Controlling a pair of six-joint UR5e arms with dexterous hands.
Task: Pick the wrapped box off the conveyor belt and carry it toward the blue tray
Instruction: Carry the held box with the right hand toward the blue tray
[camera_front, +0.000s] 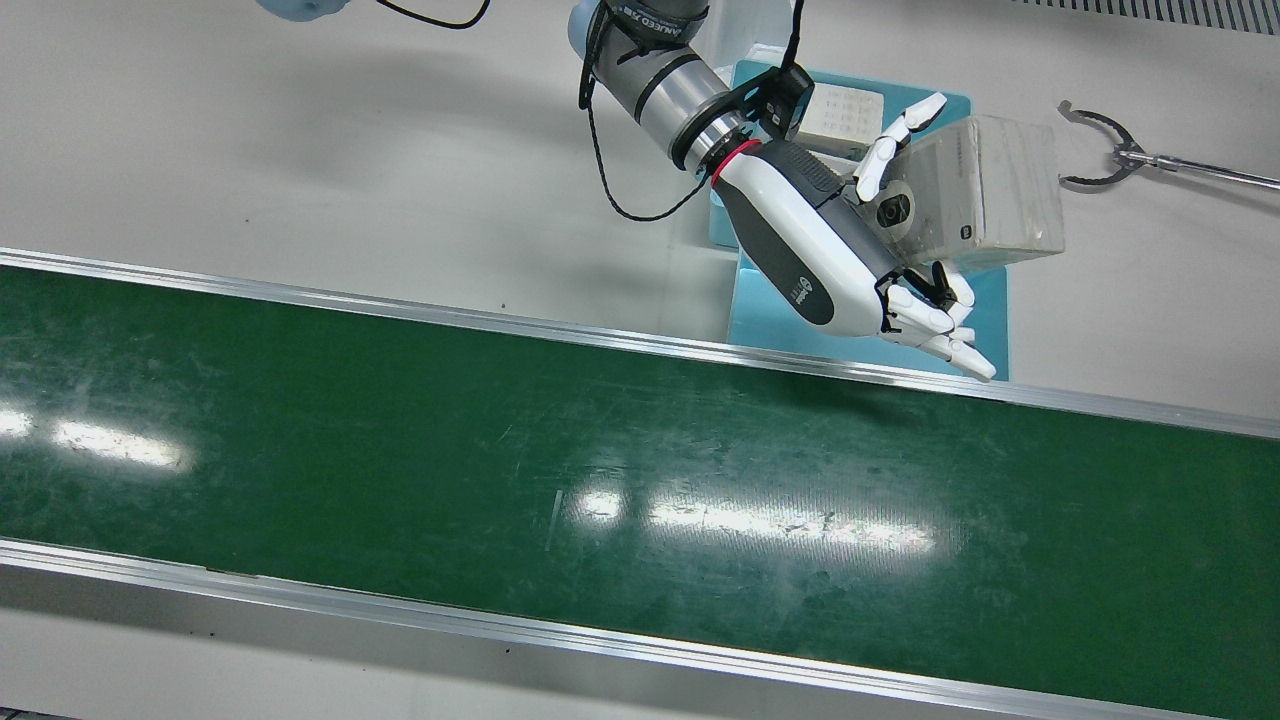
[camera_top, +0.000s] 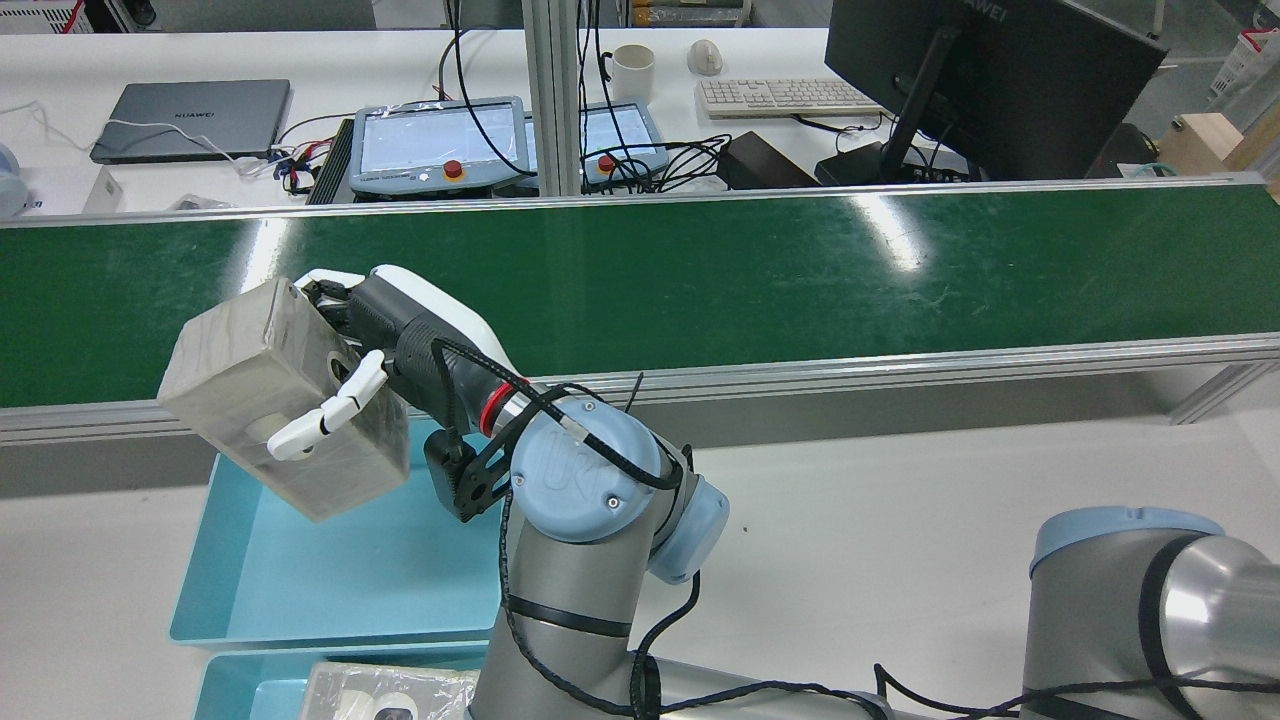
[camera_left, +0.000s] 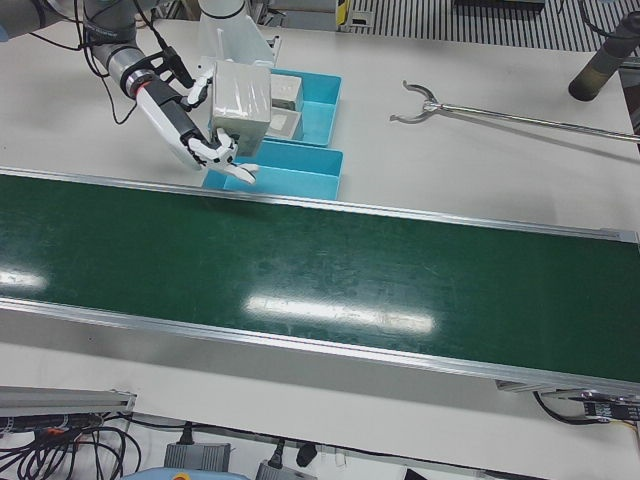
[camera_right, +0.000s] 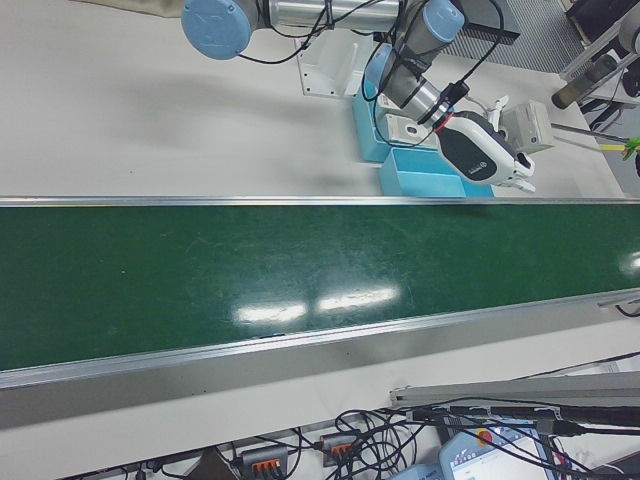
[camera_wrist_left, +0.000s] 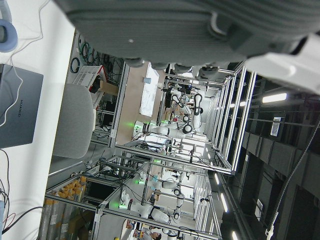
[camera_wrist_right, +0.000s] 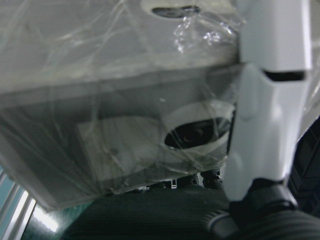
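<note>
Wrapped box (camera_top: 270, 395) (grey, film-wrapped, tilted) held by right hand (camera_top: 385, 330).

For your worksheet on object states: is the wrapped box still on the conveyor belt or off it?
Off it. The right robot hand holds the wrapped box in the air above the blue tray, clear of the conveyor belt.

The conveyor belt (camera_front: 500, 470) is dark green with pale scuffs and white glare patches, framed by silver rails (camera_front: 600, 335). The surface (camera_front: 300, 140) is off-white. The blue tray (camera_top: 330, 570) is light turquoise. The wrapped box (camera_front: 985, 185) is pale grey-beige under clear, crinkled film, with a dark round mark ringed in white on one face. The right hand (camera_front: 850, 250) is white and dark grey, with a red ring at its wrist; the arm (camera_top: 590, 520) behind it is silver-grey with pale blue joint caps and black cables.
</note>
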